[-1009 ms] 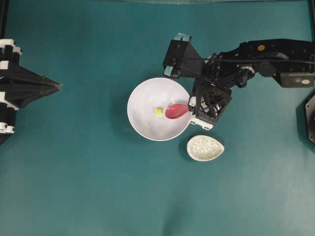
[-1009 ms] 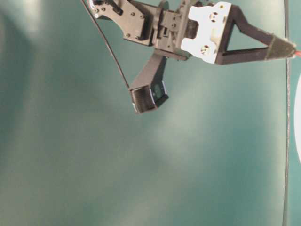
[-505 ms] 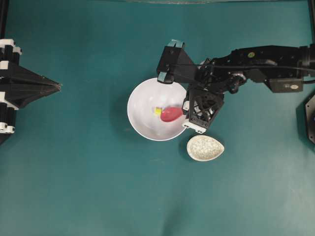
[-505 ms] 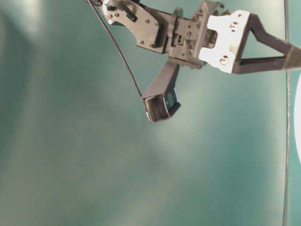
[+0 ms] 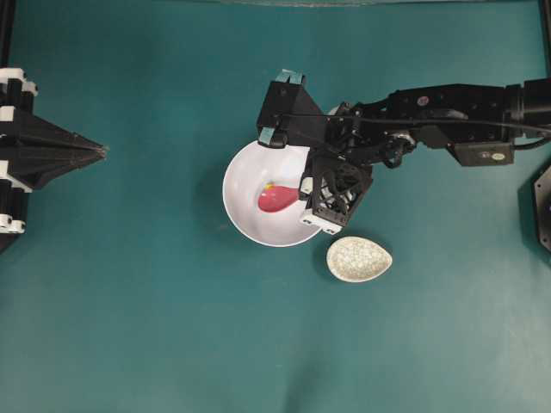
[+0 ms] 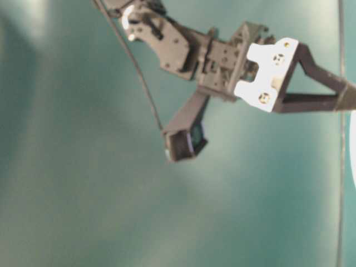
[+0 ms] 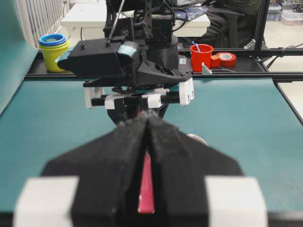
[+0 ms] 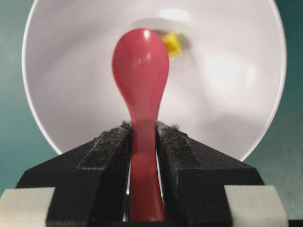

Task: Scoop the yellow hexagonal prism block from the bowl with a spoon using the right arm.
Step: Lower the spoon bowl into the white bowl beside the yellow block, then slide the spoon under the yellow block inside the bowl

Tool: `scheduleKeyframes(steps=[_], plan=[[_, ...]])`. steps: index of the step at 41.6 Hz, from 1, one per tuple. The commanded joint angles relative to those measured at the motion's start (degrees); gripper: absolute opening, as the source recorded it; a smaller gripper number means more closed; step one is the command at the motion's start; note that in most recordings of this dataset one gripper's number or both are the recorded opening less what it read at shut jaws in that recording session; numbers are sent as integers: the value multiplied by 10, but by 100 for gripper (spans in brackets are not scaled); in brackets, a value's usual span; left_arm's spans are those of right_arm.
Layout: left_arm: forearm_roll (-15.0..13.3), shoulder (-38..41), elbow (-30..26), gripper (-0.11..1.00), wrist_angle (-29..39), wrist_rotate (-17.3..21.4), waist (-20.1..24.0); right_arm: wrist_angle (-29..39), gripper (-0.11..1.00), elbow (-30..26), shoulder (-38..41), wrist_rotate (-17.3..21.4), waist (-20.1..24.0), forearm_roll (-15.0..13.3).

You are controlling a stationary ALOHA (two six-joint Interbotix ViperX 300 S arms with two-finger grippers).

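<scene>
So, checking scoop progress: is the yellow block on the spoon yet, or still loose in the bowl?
Loose in the bowl. The wrist view shows the block beside the spoon tip, not on it.

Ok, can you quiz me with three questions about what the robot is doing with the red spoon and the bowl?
1. True or false: the right gripper clamps the red spoon's handle.
2. Where is the yellow block? A) in the speckled dish B) in the white bowl C) on the table
3. Fill in: the left gripper's jaws are ___.

Key: 1 true; 2 B, beside the scoop's tip; 3 shut.
</scene>
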Motion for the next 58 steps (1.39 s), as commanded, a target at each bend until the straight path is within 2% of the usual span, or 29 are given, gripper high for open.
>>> scheduleKeyframes(steps=[1,9,18,25,34,49,58], plan=[[2,3,-10,0,-3,-1,1,-14,23,-14,-9,0,1,-4],[2,3,-11,0,-3,-1,0,-38,23,-33,-15,4,1,-5],[1,3,-11,0,-3,-1,0,-6,23,-51,-55,8,-2,-4],[1,2,-11,0,-3,-1,1,45,23,-41,-91,35,-10,-7],[2,2,-11,0,-3,-1,1,76,23,-22,-98,40,-11,-24],[2,1,-10,0,-3,-1,1,71,23,27,-95,40,-10,-27],[2,2,-10,0,-3,-1,1,37,23,34,-78,40,-10,-28]])
